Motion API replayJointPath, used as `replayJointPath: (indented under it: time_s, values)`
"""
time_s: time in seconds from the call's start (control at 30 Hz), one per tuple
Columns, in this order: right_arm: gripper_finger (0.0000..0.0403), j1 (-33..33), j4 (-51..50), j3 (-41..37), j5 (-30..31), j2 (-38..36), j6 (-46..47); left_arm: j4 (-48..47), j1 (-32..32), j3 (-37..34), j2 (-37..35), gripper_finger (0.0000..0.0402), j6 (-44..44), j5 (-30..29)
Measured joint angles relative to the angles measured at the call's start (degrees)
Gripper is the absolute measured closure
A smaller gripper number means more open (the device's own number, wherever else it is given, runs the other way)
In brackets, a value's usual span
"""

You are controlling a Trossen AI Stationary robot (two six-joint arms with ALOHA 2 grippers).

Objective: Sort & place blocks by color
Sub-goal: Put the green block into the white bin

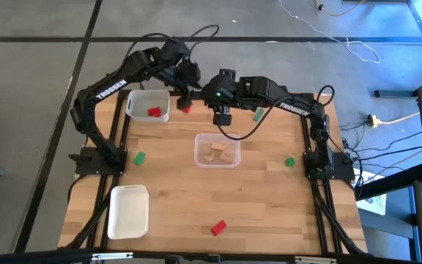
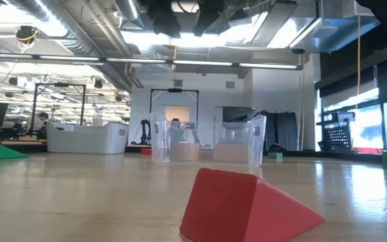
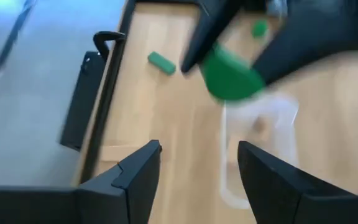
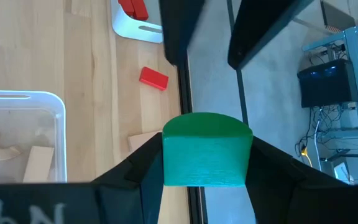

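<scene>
Two red blocks are not yet sorted: one (image 1: 218, 227) lies at the near edge of the table, the other (image 1: 186, 108) at the far side, just beside the far white tray (image 1: 136, 111). The near white tray (image 1: 128, 213) holds nothing. Three green blocks (image 1: 139, 158) lie loose on the wood, well apart. In the middle, the clear tray (image 1: 199, 151) holds the plain wooden blocks (image 1: 220, 152).

Beyond it, the right gripper (image 1: 223, 116) is clamped on a green block (image 4: 207, 149), above the table. The left gripper (image 3: 197, 168) faces it closely with its fingers apart and nothing between them.

I judge that the step in hand is the carrying of this green block, perhaps a handover to the left arm. The next move calls for the left fingers to close around the block before the right ones let go, then a trip to the near white tray.

The word TROSSEN (image 1: 112, 89) is readable on both arms.
</scene>
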Motion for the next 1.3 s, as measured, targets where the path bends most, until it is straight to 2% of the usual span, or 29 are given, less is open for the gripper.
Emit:
replayJointPath:
  time_s: [0.17,0.37,0.5,0.67,0.97,1.17,1.3]
  values:
    - [0.023,0.0,-0.05,0.0,-0.02,-0.02,0.7,-0.98,-0.08,-0.02,0.0,0.0197,14.59,-1.29]
    - [0.023,-0.15,-0.4,0.0,-1.26,-0.93,4.89,-0.22,-0.09,-0.02,-0.02,0.0197,18.52,-1.25]
    - [0.023,-0.74,-1.11,0.02,-5.63,-2.44,8.13,0.34,-0.95,-0.01,-0.02,0.0197,22.84,1.24]
    - [0.023,-2.51,-3.04,0.04,-12.32,-4.67,12.15,3.48,-2.61,-0.01,-0.17,0.0197,26.31,0.48]
    - [0.023,-5.53,-6.26,0.07,-26.48,-5.99,11.88,6.93,-6.64,-0.02,-0.58,0.0197,32.57,0.07]
    - [0.023,-7.71,-7.6,0.07,-28.04,-6.05,11.69,8.52,-9.7,-0.02,-0.68,0.0197,36.03,-2.51]
    - [0.023,-9.08,-7.86,0.07,-33.02,-6.05,10.73,9.41,-11.51,-0.02,-0.79,0.0198,38.49,-4.06]
